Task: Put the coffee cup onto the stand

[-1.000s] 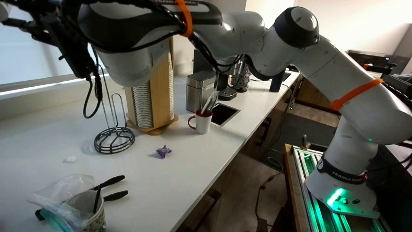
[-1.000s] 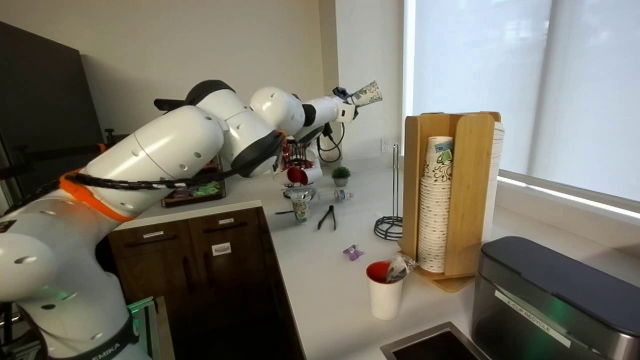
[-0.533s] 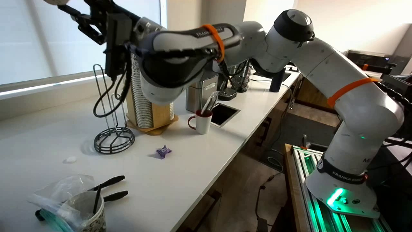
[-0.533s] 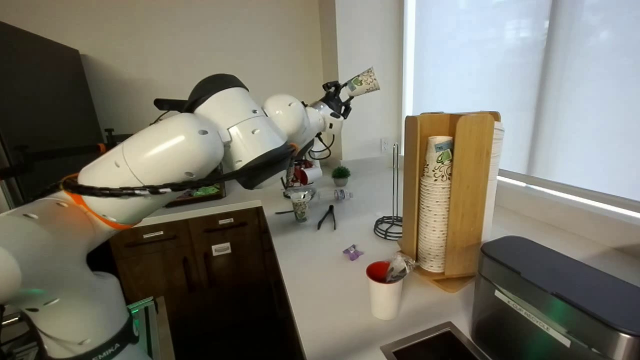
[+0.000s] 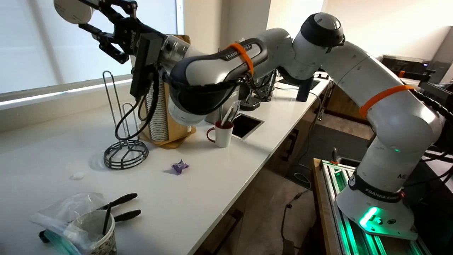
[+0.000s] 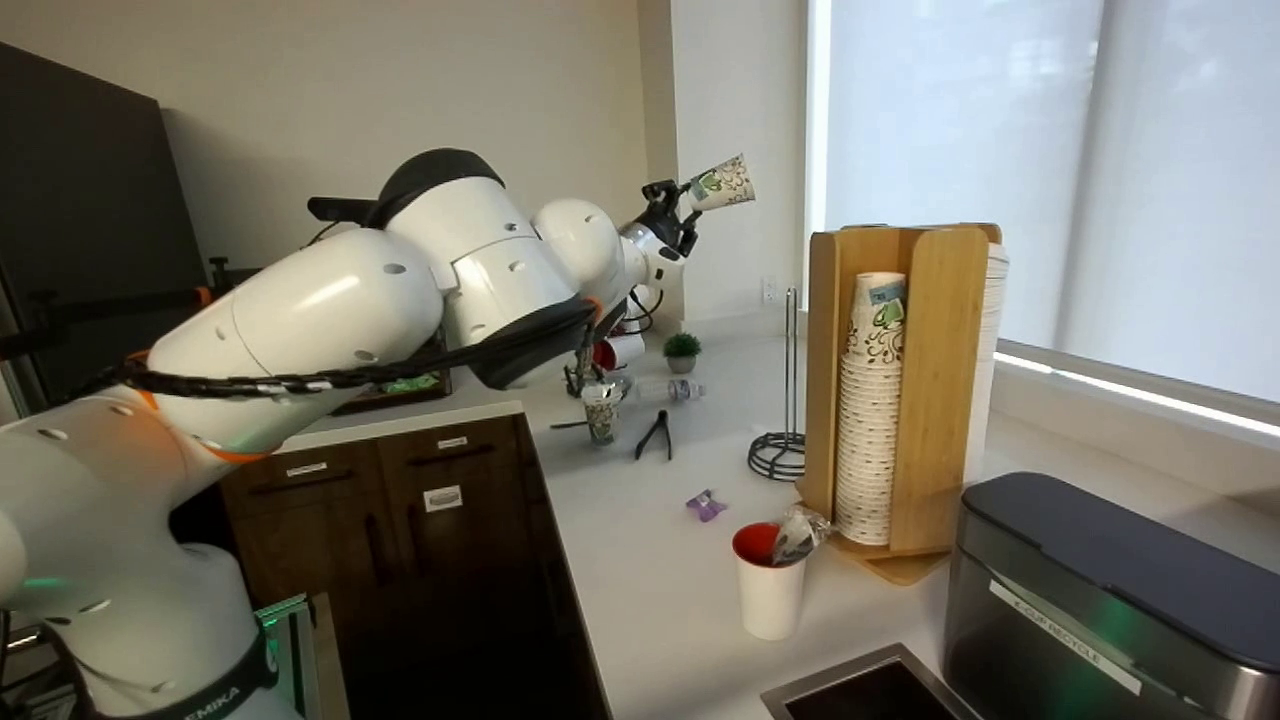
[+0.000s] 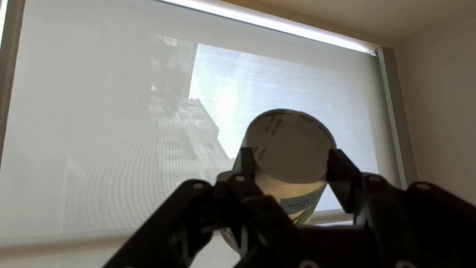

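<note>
The coffee cup (image 6: 725, 185) is a whitish paper cup with dark swirls and a green mark. My gripper (image 6: 688, 203) is shut on its narrow bottom end and holds it tilted, high above the counter. Its wide mouth points away from the gripper. In an exterior view the cup (image 5: 73, 11) is partly cut off at the top edge, between the fingertips. In the wrist view the cup's round bottom (image 7: 292, 145) faces the camera between the two fingers (image 7: 291, 162). The black wire stand (image 5: 126, 156) stands upright on the counter, below the gripper. It also shows in an exterior view (image 6: 777, 458).
A tall wooden cup holder (image 6: 955, 380) stands beside the stand. A white mug with red inside (image 6: 770, 600), a purple wrapper (image 5: 180, 166), black tongs (image 6: 655, 437) and another paper cup with plastic bags (image 5: 106, 244) are on the counter. A window is behind.
The gripper and cup moved sideways, ending at about the same height. In an exterior view they moved right and down into the picture. The cup stayed held; the stand has not moved.
</note>
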Controlling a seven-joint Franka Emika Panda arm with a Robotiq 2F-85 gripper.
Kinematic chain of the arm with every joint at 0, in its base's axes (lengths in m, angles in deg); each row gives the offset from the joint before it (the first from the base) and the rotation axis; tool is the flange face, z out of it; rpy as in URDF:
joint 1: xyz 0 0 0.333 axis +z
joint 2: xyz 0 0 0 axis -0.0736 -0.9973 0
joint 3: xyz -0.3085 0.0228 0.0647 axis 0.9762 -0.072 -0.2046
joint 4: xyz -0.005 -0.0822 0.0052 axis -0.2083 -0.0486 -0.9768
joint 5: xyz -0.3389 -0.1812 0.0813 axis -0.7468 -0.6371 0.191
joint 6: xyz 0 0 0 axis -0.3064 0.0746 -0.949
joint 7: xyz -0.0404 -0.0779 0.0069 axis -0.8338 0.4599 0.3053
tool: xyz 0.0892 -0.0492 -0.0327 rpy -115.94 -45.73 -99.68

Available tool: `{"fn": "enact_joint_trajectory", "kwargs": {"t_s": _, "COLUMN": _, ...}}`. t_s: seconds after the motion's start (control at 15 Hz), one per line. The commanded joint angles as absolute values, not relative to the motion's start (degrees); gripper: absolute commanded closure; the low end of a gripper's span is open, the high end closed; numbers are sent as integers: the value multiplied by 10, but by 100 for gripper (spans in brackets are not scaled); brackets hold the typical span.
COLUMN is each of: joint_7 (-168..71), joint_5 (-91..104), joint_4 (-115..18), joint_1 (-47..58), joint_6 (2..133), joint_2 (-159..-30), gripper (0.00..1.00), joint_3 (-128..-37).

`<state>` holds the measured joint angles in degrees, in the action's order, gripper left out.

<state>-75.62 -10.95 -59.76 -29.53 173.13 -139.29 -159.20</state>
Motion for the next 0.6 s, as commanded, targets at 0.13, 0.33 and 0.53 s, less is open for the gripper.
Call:
{"fn": "enact_joint_trajectory", "kwargs": {"t_s": 0.13, "joint_7": -868, "joint_5": -67, "joint_4": -567, "joint_1": -266, "joint_6": 1773, "joint_2": -1382, "gripper": 73, "joint_3": -1560}}
{"fn": "enact_joint_trajectory", "kwargs": {"t_s": 0.33, "joint_7": -850, "joint_5": -66, "joint_4": -537, "joint_1": -284, "joint_6": 1751, "joint_2": -1444, "gripper": 73, "joint_3": -1635}}
{"fn": "enact_joint_trajectory", "kwargs": {"t_s": 0.53, "joint_7": -906, "joint_5": -79, "joint_4": -533, "joint_1": -282, "joint_6": 1751, "joint_2": -1464, "gripper": 73, "joint_3": -1656}}
